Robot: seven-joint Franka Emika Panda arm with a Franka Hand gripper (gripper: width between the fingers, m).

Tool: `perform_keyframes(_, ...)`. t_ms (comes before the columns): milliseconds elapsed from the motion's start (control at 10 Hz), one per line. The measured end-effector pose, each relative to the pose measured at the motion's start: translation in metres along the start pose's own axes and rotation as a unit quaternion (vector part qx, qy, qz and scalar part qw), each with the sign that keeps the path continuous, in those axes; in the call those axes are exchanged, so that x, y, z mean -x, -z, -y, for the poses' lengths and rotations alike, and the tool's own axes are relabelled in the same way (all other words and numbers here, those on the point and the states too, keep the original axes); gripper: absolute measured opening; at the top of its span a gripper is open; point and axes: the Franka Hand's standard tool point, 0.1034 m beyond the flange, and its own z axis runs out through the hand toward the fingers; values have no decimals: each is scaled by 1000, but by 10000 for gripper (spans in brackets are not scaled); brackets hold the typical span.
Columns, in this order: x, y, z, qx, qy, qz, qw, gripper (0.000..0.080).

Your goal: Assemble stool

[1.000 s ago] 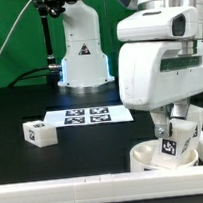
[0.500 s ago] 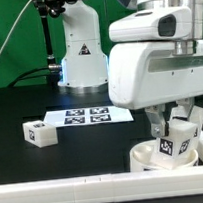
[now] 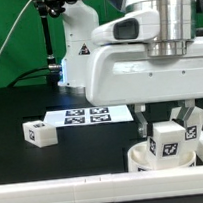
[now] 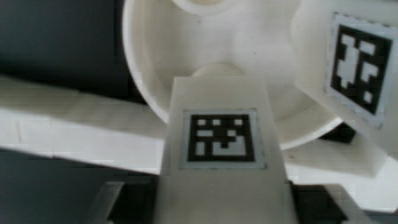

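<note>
Because the gripper [image 3: 159, 118] is clamped on a blocky leg [image 3: 166, 143] whose lower end is hidden inside the seat [image 3: 143, 162], I cannot tell whether it sits square in a socket. If it leans, a push or twist could jam it, or drag the unheld seat along the long white bar [image 3: 78, 186]. A 2nd leg [image 3: 192, 133] stands just beside the held leg, so the gripper could knock it while working. The seat lies by the desk's near edge, close to the corner on the exterior view's right. It is a thick, round, smooth white plastic dish, and in the wrist view its curved rim shows behind the leg's tag. A 3rd leg [image 3: 37, 133] lies loose near the marker board [image 3: 86, 115], well apart.
</note>
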Motion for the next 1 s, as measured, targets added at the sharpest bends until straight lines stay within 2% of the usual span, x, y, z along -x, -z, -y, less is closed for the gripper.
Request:
perform_keyframes(400,1,-1,12,-7,-180,0,984,346)
perform_keyframes(500,2,-1,14,-9,-231,1,973,345)
perform_keyframes(800,4,-1,11,-1,-323,4,946,346)
perform_keyframes(1000,5,-1,6,5,-391,6,920,346)
